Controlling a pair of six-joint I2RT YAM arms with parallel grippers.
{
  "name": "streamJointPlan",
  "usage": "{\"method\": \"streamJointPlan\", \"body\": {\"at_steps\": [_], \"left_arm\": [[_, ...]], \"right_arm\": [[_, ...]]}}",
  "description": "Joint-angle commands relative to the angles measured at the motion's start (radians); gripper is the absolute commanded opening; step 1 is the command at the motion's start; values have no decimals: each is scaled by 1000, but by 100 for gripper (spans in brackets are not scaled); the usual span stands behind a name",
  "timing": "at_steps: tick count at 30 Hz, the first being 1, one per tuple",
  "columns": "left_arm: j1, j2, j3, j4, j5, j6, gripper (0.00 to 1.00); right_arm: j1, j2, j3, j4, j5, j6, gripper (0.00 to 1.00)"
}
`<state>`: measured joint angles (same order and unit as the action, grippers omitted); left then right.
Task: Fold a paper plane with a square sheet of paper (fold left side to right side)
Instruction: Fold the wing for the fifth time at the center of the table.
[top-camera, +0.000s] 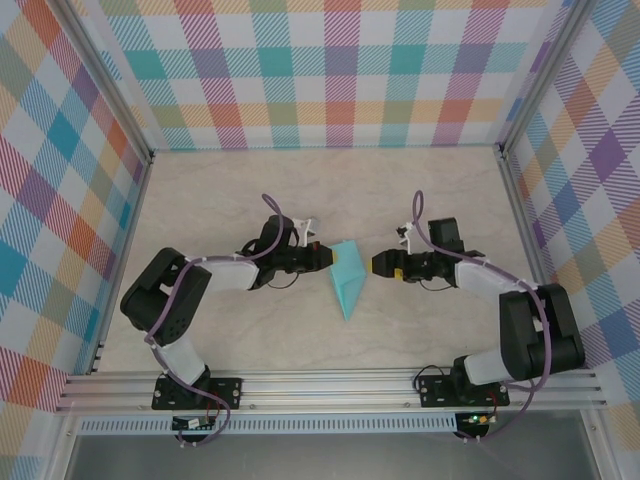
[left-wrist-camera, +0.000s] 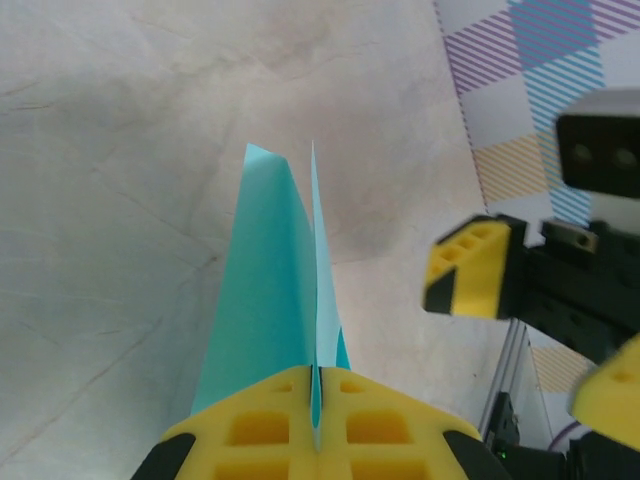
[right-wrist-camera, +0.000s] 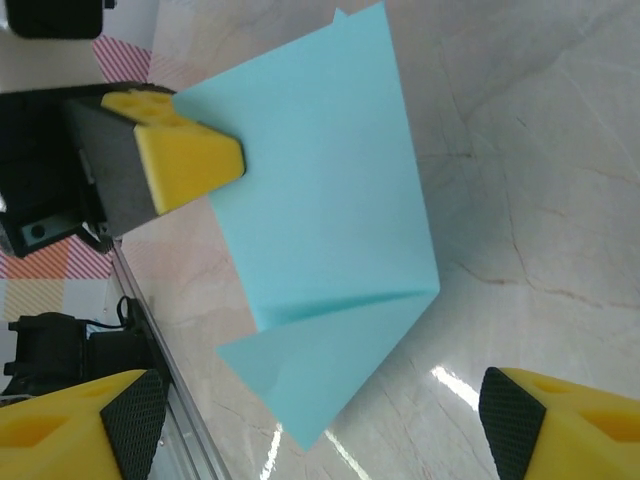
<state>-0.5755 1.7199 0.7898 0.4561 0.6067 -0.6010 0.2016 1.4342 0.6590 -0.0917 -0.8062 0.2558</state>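
At the left edge of the paper, my left pincer is clamped on it; right pincer apart, just beside. Nose folded; wings not yet, I judge.

- And here's the count: one folded turquoise paper, a single piece.
- Two arms on show, the left arm and the right arm.
- Two grippers, one apiece: left gripper, right gripper.
- Four yellow fingers all told, two to each gripper.
- Two purple cables, one looping over each arm.
- One table.
- Three plaid walls around it.
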Motion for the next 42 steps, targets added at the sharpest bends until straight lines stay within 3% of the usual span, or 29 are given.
{"method": "streamJointPlan", "body": {"at_steps": [1, 5, 14, 20, 29, 33, 36, 37, 39, 42], "left_arm": [[0, -47, -29, 64, 76, 60, 0], [3, -57, -52, 109, 103, 54, 0], [5, -38, -46, 127, 151, 56, 0], [5, -20, -32, 125, 169, 60, 0], [5, 21, 3, 68, 157, 84, 0], [5, 48, 29, 59, 161, 86, 0], [6, 67, 59, 18, 155, 102, 14], [6, 70, 71, -1, 153, 112, 19], [12, 64, 98, -75, 132, 149, 39], [29, 30, 123, -190, 71, 208, 56]], "right_arm": [[-1, 53, 40, 89, -96, -56, 83], [5, 119, 53, 189, -170, -29, 82], [32, 239, 95, 222, -221, -30, 73], [36, 267, 97, 234, -245, -31, 62], [41, 268, 93, 174, -199, -59, 33], [43, 271, 91, 153, -181, -66, 16], [45, 271, 90, 141, -156, -60, 4], [47, 270, 90, 137, -149, -58, 2], [54, 267, 94, 118, -118, -49, 0], [67, 268, 103, 85, -60, -12, 0]]}}
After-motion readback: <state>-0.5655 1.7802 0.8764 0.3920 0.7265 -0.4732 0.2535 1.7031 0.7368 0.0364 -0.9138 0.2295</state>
